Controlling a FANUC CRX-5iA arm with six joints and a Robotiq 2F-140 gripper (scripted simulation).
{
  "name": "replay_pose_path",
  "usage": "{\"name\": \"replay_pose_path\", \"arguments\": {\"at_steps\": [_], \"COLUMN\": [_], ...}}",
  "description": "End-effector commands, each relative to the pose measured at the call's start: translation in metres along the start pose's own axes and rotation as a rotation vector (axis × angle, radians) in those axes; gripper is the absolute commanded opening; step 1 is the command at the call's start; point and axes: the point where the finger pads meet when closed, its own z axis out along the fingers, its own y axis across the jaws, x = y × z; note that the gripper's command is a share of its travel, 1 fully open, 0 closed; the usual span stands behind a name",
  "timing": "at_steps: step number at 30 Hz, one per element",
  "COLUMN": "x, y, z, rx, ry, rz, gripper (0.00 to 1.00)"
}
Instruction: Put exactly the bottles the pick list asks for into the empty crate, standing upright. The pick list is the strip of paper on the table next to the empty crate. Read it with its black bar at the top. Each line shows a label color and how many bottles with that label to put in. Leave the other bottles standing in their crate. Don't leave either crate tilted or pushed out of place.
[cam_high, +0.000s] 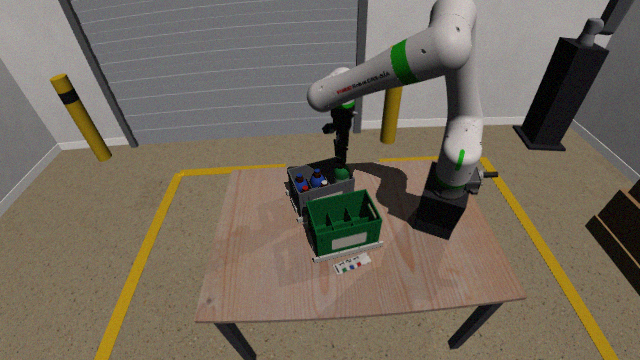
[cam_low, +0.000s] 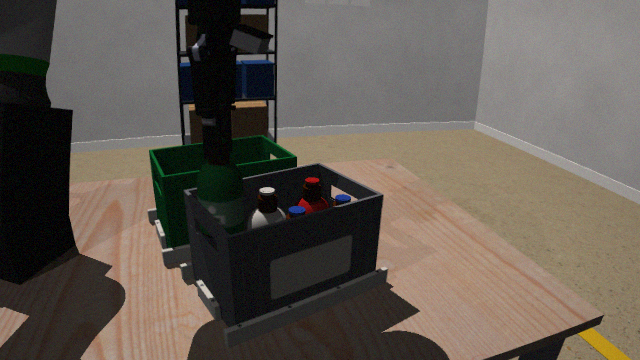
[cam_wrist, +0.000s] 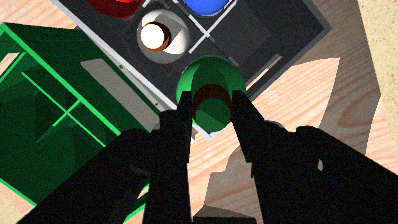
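My gripper (cam_high: 341, 161) (cam_low: 217, 159) (cam_wrist: 211, 106) is shut on the neck of a green bottle (cam_high: 341, 174) (cam_low: 219, 187) (cam_wrist: 212, 67). The bottle is upright, raised partly out of its corner of the grey crate (cam_low: 250, 275) (cam_wrist: 327, 28), its shoulder above the rim. Still in that crate stand two blue bottles (cam_high: 317, 180) (cam_high: 300, 184), a red bottle (cam_low: 312, 204) (cam_wrist: 117, 7) and a white bottle (cam_low: 266, 218) (cam_wrist: 152, 36). The green crate (cam_high: 320, 246) (cam_low: 175, 205) shows no bottles. The pick list (cam_high: 352, 263) shows green, blue and red marks; its digits are too small to read surely.
Pale rails (cam_high: 350, 251) (cam_low: 300, 310) run along the crates' bases on the wooden table (cam_high: 260, 280). The green crate stands close beside the grey one. The robot's base (cam_high: 440, 215) stands on the table to the right in the top view.
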Motion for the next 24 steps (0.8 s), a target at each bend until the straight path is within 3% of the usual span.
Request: {"name": "replay_pose_path", "arguments": {"at_steps": [1,24], "x": [0.001,0.001], "y": [0.000,0.000], "z": [-0.005,-0.040], "rx": [-0.001,-0.001], "ry": [0.002,0.002], "rz": [0.000,0.000], "gripper": [0.10,0.10]}}
